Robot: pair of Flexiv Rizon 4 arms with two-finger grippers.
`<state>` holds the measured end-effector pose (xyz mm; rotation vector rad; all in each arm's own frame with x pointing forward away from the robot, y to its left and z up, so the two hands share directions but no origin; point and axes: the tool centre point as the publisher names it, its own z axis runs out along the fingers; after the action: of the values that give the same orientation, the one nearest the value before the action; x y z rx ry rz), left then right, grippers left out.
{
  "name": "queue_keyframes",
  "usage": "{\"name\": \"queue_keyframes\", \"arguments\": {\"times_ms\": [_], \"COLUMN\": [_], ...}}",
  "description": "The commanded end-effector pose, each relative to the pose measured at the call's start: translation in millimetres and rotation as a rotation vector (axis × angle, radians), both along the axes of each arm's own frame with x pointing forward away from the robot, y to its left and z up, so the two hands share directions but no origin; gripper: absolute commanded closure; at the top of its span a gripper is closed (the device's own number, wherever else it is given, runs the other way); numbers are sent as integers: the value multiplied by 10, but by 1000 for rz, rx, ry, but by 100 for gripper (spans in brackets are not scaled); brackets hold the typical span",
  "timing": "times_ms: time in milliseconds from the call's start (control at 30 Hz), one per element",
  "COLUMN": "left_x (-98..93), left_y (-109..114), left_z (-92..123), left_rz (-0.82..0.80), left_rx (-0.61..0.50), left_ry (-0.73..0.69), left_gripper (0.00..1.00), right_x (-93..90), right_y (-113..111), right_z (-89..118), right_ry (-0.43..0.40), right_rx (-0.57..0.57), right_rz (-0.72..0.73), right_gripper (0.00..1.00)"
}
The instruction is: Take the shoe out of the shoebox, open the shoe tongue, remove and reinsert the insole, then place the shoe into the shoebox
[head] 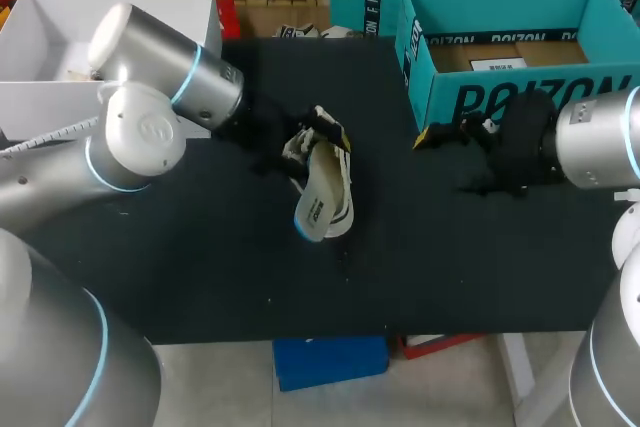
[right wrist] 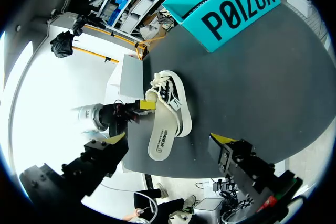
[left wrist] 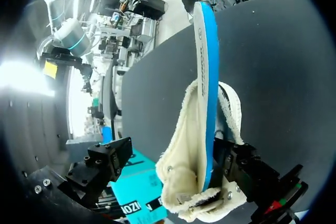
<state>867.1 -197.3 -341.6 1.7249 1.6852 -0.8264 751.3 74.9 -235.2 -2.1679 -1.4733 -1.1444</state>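
A white shoe [head: 335,187] with white laces stands upright on the dark table [head: 200,247]. Its white insole [head: 312,212], blue underneath, sticks out of the opening toward the front. My left gripper [head: 315,137] is at the shoe's toe end. In the left wrist view the shoe [left wrist: 184,150] and insole [left wrist: 207,77] sit between the wide-apart fingers, close against one finger [left wrist: 252,171] and apart from the other; it is open. Near the teal shoebox [head: 500,97], my right gripper [head: 435,134] stands open and empty, with the shoe [right wrist: 170,98] ahead of it.
A white open box [head: 110,7] stands at the back left, behind my left arm. The teal shoebox [right wrist: 236,9] occupies the back right corner. Bare table surface lies in front of the shoe, up to the front edge.
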Motion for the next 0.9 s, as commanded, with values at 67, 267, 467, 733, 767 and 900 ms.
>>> {"name": "queue_keyframes", "arguments": {"times_ms": [67,267,467,733,767,900], "left_x": [-96,-182,-229,-298,-304,-324], "left_y": [70,121,171,182,182,188], "left_z": [76,84,25,-74,-85,-121], "left_rz": [-29,-60,-83,-124,-125,-140], "left_rx": [24,64,115,186,189,219], "left_ry": [23,66,127,195,204,224], "left_gripper": [1,49,75,87,88,94], "right_x": [6,6,6,6,6,6], "right_y": [23,23,23,23,23,23], "right_z": [-1,-1,-1,-1,-1,-1], "right_ry": [1,1,1,1,1,1], "right_rx": [-4,-4,-4,-4,-4,-4], "right_rz": [-3,-3,-3,-3,-3,-3], "right_gripper": [0,0,0,0,0,0]}}
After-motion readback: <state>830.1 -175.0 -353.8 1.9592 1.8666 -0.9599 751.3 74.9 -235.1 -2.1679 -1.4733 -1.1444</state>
